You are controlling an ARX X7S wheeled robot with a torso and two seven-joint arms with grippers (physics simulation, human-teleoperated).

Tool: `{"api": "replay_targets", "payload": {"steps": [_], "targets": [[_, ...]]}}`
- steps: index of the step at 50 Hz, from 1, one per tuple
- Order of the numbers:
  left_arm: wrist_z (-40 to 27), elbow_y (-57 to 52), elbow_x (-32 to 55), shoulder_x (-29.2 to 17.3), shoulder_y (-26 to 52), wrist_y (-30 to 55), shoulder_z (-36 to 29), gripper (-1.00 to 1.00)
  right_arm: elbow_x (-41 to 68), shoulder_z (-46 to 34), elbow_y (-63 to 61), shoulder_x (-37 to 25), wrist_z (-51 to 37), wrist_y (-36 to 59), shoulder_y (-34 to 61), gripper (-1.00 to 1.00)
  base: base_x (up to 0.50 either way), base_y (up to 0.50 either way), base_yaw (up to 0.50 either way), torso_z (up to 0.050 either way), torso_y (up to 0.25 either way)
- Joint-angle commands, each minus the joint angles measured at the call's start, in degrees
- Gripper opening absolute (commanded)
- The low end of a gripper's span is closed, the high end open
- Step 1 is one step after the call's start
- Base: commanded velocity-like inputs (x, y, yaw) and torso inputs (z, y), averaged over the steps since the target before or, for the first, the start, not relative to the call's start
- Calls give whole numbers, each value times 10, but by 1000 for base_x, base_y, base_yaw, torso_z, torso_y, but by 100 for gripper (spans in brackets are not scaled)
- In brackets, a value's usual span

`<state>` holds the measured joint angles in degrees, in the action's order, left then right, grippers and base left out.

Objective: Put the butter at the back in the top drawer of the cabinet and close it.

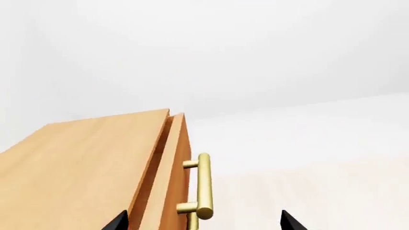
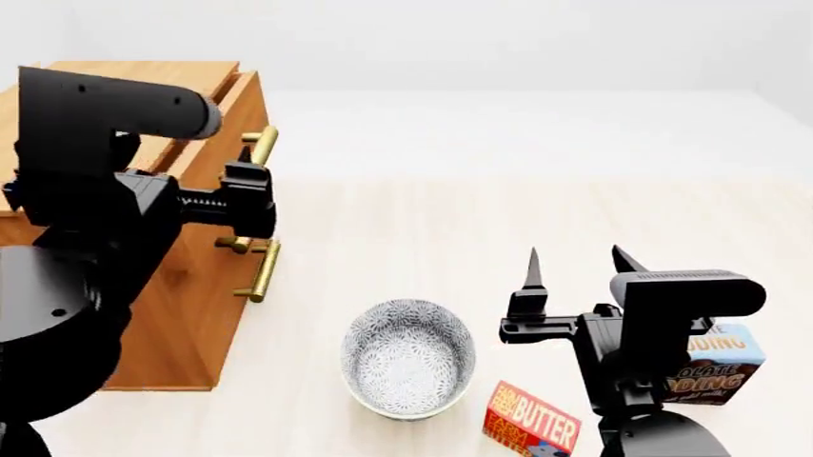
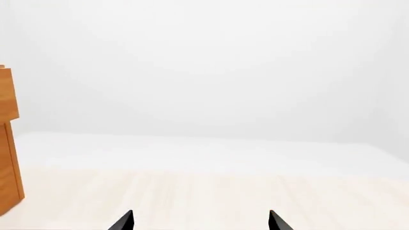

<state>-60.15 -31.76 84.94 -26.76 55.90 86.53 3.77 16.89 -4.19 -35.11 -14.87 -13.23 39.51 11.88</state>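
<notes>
The butter (image 2: 534,424) lies flat on the table at the front, next to my right arm's base. The cabinet (image 2: 190,305) stands at the left. Its top drawer (image 2: 242,109) looks pulled out a little, with a dark gap behind its front, and its brass handle (image 2: 263,145) is free. My left gripper (image 2: 258,200) is open and empty right in front of the drawer handles. In the left wrist view a handle (image 1: 203,184) sits between its spread fingertips (image 1: 118,221). My right gripper (image 2: 578,262) is open and empty, pointing up above the table behind the butter.
A patterned grey bowl (image 2: 409,357) stands between the cabinet and the butter. The chocolate pudding box (image 2: 718,367) stands at the right, partly behind my right arm. A lower drawer handle (image 2: 265,269) shows below the left gripper. The pale wooden table (image 2: 420,228) stretches back.
</notes>
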Motion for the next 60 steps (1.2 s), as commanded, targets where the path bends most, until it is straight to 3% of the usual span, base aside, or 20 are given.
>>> {"api": "replay_targets", "payload": {"steps": [1,15,19,25,34,43,53,56,60], "targets": [[-152,162,182,-55,179,13,-112,100,10,3,0,-2,2,0,0,100,0,0,0,0,0],[-174,411,270,-69,410,25,-373,100,21,5,-1,-6,6,-1,-3,100,0,0,0,0,0],[-148,497,295,-59,465,29,-437,100,22,4,-6,-9,5,1,-4,100,0,0,0,0,0],[-51,600,286,-43,551,31,-558,100,23,0,-7,-11,5,2,-5,100,0,0,0,0,0],[129,732,243,17,655,31,-746,100,27,-1,-16,-15,4,6,-8,100,0,0,0,0,0],[445,894,43,131,712,1,-892,100,30,-4,-18,-18,3,7,-7,100,0,0,0,0,0],[736,1057,-108,250,698,-39,-1045,100,33,-5,-21,-21,1,9,-7,100,0,0,0,0,0],[745,1067,-141,256,689,-33,-1028,100,34,-5,-22,-22,0,9,-7,100,0,0,0,0,0],[747,1067,-222,257,677,-16,-955,100,36,-4,-23,-23,-1,9,-6,100,0,0,0,0,0]]}}
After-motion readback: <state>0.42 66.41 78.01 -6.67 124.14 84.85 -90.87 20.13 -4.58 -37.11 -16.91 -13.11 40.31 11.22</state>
